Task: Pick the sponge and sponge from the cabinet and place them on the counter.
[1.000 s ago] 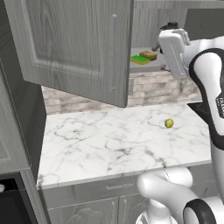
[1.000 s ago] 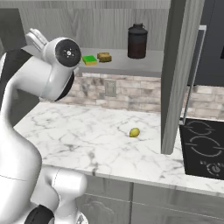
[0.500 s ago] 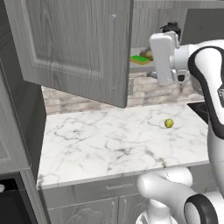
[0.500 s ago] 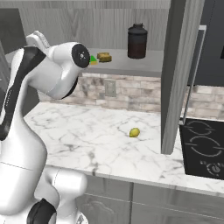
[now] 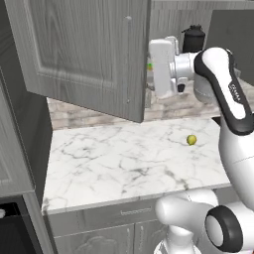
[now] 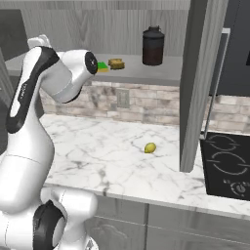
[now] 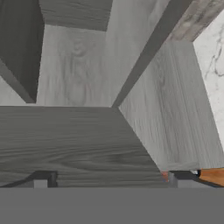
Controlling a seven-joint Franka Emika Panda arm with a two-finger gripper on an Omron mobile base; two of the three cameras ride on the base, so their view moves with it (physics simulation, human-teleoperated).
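Two sponges, green sponge [image 6: 102,67] and brown sponge [image 6: 116,63], sit on the cabinet shelf [image 6: 146,73], at nine o'clock of the canister [image 6: 152,46]. Neither is picked; pincer [image 7: 109,180] wide, empty; bench [image 6: 122,156] awaits both.

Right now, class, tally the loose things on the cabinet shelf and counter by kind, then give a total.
Sponges: 2, green sponge and yellow-brown sponge
Dark canister: 1
Yellow-green lemon: 1
Total: 4
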